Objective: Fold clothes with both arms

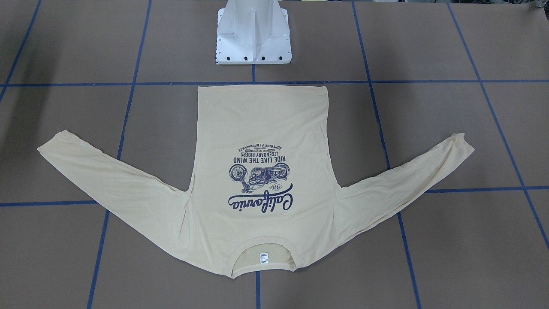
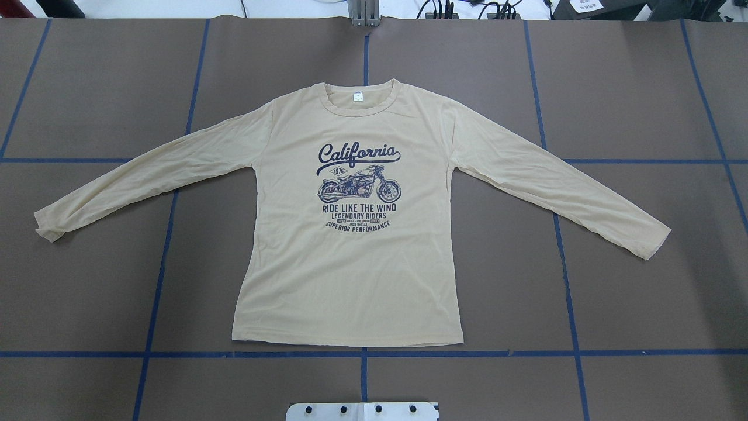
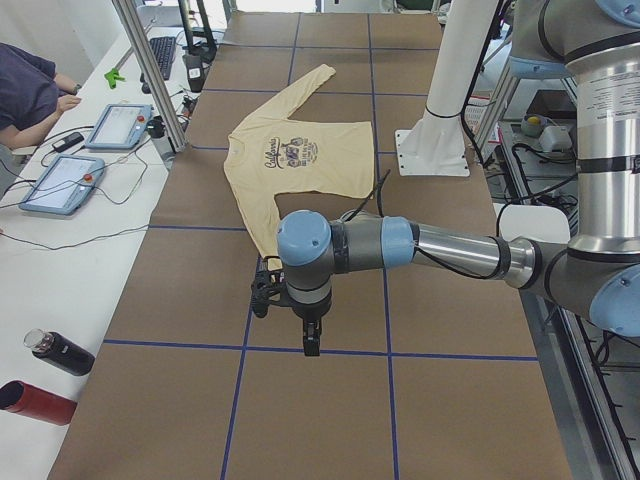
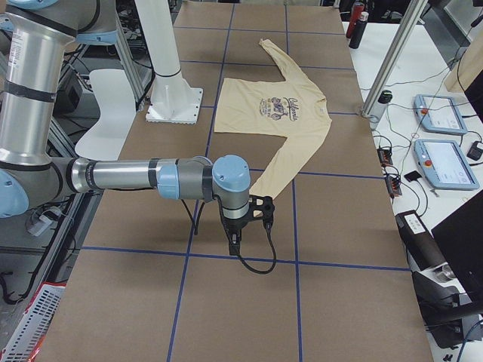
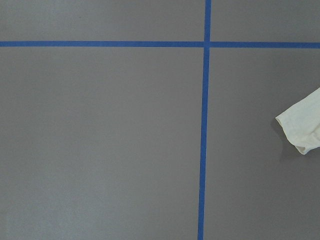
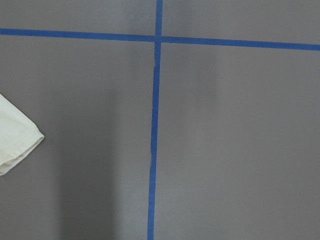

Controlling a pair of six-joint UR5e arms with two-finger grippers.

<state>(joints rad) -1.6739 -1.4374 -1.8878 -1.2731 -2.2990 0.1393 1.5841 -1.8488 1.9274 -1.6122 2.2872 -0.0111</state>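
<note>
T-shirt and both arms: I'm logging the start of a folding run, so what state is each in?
T-shirt: unfolded, flat on the table, print up, sleeves spread out.
Left arm: stretched out high over the table, off the shirt.
Left pincer: pointing down over bare table; open or shut cannot be told.
Right arm: stretched out high over the table, off the shirt.
Right pincer: pointing down over bare table; open or shut cannot be told.
</note>
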